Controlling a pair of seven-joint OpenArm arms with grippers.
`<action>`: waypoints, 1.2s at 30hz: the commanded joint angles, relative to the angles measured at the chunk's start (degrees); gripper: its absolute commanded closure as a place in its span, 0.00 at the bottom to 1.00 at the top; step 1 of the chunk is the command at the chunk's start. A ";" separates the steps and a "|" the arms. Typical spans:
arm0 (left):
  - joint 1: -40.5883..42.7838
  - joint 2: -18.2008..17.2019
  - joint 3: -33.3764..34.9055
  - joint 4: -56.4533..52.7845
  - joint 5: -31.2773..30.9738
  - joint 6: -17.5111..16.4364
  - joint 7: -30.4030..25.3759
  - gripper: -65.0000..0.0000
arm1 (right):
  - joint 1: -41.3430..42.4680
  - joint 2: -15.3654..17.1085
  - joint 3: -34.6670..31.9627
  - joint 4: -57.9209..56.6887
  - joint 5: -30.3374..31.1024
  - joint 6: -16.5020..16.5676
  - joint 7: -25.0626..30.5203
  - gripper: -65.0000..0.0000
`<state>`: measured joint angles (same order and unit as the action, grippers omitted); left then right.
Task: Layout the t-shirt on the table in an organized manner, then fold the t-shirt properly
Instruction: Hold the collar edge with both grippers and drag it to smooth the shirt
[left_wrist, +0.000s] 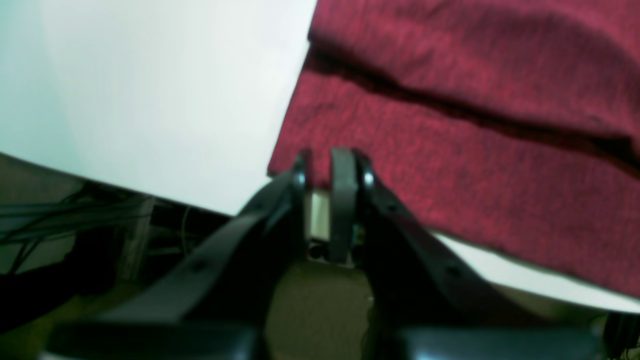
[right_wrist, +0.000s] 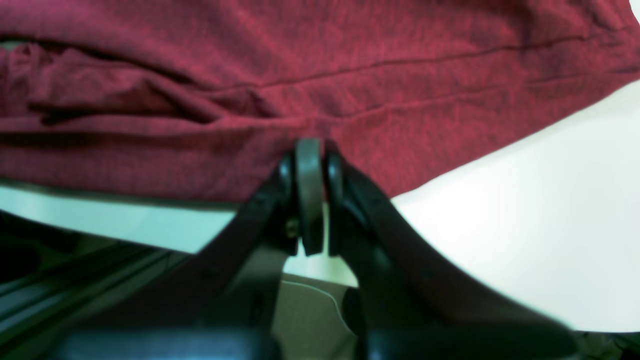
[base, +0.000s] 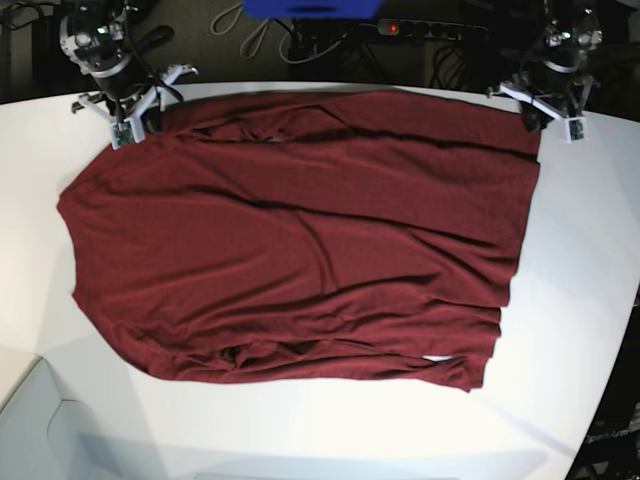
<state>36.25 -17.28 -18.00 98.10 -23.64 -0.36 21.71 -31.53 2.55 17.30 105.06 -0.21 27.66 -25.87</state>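
My left fingers (left_wrist: 327, 170) hover empty above one corner of the t-shirt (base: 300, 250); my right fingers (right_wrist: 310, 160) are clenched empty above its edge at the opposite corner. The shirt spreads away from both across the table (base: 570, 300), wrinkled. To lay it out well, I should open both grippers, go down and grasp the edge, draw it taut between them and set it down evenly.

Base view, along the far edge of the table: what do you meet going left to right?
Right gripper hovering empty above the shirt's corner → t-shirt spread on the table → left gripper at the other far corner.
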 joint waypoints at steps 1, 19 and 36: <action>0.28 -0.61 -0.24 1.10 0.03 0.05 -1.36 0.90 | -0.52 0.31 0.24 1.10 0.52 -0.01 1.21 1.00; -0.16 -0.70 -0.68 1.98 0.30 0.05 1.27 0.43 | -3.33 -2.15 0.50 7.16 0.43 7.29 0.86 0.74; -2.80 -0.70 -0.51 -2.59 0.47 0.05 1.01 0.42 | -3.33 -2.15 0.68 6.99 0.34 7.29 0.86 0.74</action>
<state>33.32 -17.30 -18.24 94.80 -23.35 -0.38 23.81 -34.52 0.16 17.74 111.22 -0.25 34.76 -26.33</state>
